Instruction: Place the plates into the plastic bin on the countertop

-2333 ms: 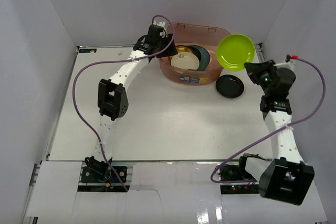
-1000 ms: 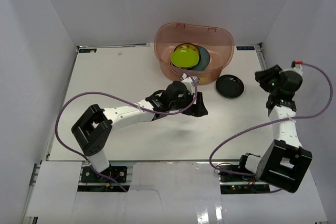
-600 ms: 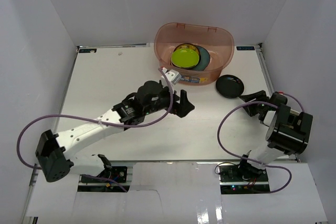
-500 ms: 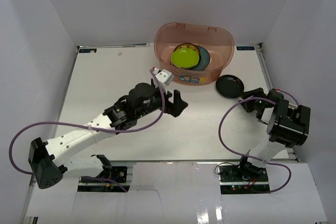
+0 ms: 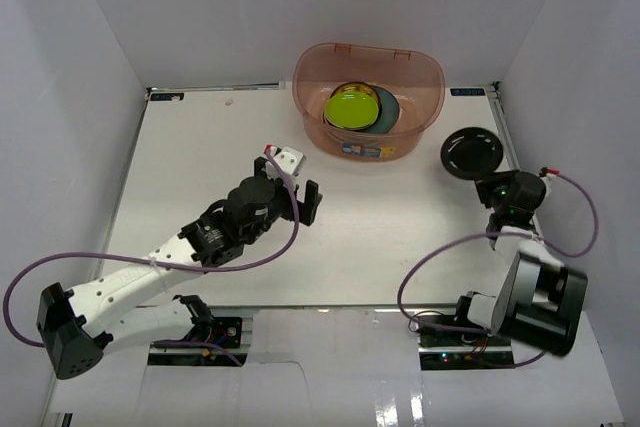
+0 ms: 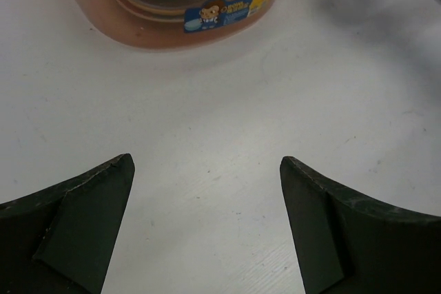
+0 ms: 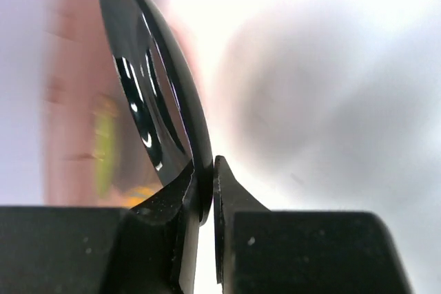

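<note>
Pinching a glossy black plate (image 5: 472, 152) by its rim with the right claw (image 5: 492, 179), both fingers closed hard on the edge, at the far right of the desk (image 5: 190, 177). Holding that plate tilted steeply, rising up and away from the fingertips in the right wrist view, hollow side turned toward the blurred reddish shape on the left. Keeping it just right of the plastic bin (image 5: 312, 117), apart from the wall and not over the opening. Resting inside the plastic bin: a lime green plate (image 5: 351, 107) on top, overlapping a dark teal plate (image 5: 389, 113) to its right, with more plates beneath, too hidden to tell apart. Standing at the far middle of the desk, with a small label (image 6: 224, 13) on the near wall. Hovering near the middle of the desk with the left claw (image 5: 289, 185) spread wide, nothing between its fingers (image 6: 83, 228), only bare white desk below the gap. Pointing toward the plastic bin from the near side, well apart from its wall, with the edge of the glossy black plate just showing at the far right corner of the left wrist view.
</note>
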`<action>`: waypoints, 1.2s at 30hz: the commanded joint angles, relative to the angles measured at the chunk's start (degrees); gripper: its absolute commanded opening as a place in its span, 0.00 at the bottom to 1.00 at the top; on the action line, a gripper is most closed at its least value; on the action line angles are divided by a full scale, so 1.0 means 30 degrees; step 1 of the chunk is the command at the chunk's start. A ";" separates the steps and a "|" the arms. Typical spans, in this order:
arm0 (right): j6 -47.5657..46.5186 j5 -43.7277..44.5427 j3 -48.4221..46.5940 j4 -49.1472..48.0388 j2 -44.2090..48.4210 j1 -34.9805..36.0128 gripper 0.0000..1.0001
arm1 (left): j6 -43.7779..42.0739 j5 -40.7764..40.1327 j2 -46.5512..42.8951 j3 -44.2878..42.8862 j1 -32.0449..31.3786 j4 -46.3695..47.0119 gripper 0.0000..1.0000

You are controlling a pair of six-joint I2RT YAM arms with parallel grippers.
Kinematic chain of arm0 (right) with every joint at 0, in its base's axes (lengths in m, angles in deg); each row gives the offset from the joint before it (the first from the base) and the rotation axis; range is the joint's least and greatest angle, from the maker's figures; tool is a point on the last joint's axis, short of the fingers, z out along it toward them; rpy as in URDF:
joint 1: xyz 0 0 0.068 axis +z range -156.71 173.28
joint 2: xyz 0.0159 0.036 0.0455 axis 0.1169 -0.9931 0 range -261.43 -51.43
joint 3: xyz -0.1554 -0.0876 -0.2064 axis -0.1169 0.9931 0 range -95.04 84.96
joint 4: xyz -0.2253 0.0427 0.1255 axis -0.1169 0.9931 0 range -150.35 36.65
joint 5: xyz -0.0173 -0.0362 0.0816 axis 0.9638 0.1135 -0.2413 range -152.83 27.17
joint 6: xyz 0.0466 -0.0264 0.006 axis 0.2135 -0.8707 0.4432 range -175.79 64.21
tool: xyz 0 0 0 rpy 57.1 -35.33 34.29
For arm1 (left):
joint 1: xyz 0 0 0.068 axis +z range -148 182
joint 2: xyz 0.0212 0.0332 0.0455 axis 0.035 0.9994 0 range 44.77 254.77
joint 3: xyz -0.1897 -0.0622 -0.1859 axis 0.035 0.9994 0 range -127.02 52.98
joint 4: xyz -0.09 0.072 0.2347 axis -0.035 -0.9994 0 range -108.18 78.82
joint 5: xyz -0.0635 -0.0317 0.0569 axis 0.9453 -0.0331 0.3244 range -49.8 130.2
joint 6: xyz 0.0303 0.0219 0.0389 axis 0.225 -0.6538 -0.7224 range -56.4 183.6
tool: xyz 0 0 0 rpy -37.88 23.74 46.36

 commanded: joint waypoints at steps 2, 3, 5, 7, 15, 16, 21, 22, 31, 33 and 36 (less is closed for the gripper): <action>-0.2610 0.1285 -0.1967 0.1533 0.6604 -0.0065 0.08 | 0.0529 -0.1565 -0.1284 -0.0045 0.0634 0.0967 0.98; -0.2816 0.0754 -0.3626 0.1593 0.6761 0.0081 0.08 | 0.0677 -0.1713 -0.1460 -0.0015 0.0780 0.0879 0.98; -0.3517 -0.0851 -0.6003 0.2350 0.5572 0.1395 0.08 | 0.0941 -0.2006 -0.2133 0.0101 0.1161 0.0908 0.98; -0.5127 -0.1591 -1.0104 0.4189 0.3842 0.3640 0.08 | 0.1235 -0.2503 -0.2863 0.0307 0.1455 0.0937 0.98; -0.6861 -0.2152 -2.0304 0.8416 -0.6852 0.8605 0.08 | 0.0972 -0.4467 -0.4625 0.1068 0.1602 0.1200 0.98; -0.6803 -0.2064 -2.2024 0.8767 -0.7556 0.9014 0.08 | 0.0914 -0.4526 -0.4742 0.1127 0.1631 0.1201 0.98; -0.6598 -0.1597 -2.6051 1.1607 -1.1661 1.0129 0.08 | 0.0972 -0.4264 -0.4890 0.1011 0.1661 0.1143 0.98; -0.6511 -0.1421 -2.6403 1.1903 -1.2448 1.0363 0.08 | 0.0972 -0.4176 -0.4860 0.1010 0.1690 0.1113 0.98; -0.6216 -0.0803 -2.7313 1.3543 -1.4036 1.0834 0.43 | 0.1060 -0.4088 -0.4831 0.0922 0.1749 0.1054 0.98; -0.6712 -0.0687 -2.8014 1.4159 -1.4067 1.0834 0.55 | 0.1118 -0.4030 -0.4802 0.0951 0.1778 0.1083 0.98; -0.7327 -0.0191 -2.8164 1.4629 -1.3542 1.0834 0.77 | 0.1177 -0.3854 -0.4626 0.0923 0.1836 0.1084 0.98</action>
